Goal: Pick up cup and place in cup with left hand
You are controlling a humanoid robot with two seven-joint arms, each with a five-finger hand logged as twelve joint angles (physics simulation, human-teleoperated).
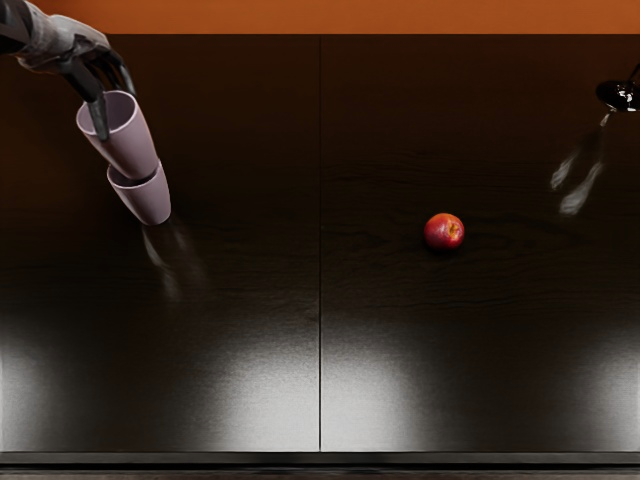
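Observation:
In the head view my left hand reaches in from the upper left, its fingers closed on the rim of a pale purple cup. One finger dips inside that cup's mouth and others lie behind its far side. The held cup tilts slightly, its base at the mouth of a second matching cup directly below. The base overlaps the lower cup's opening; how deep it sits cannot be told. The lower cup stands on the dark table. My right hand is out of view.
A red apple lies on the dark table, right of its centre seam. At the right edge is a glossy black rounded object, partly cut off. An orange surface borders the table's far edge.

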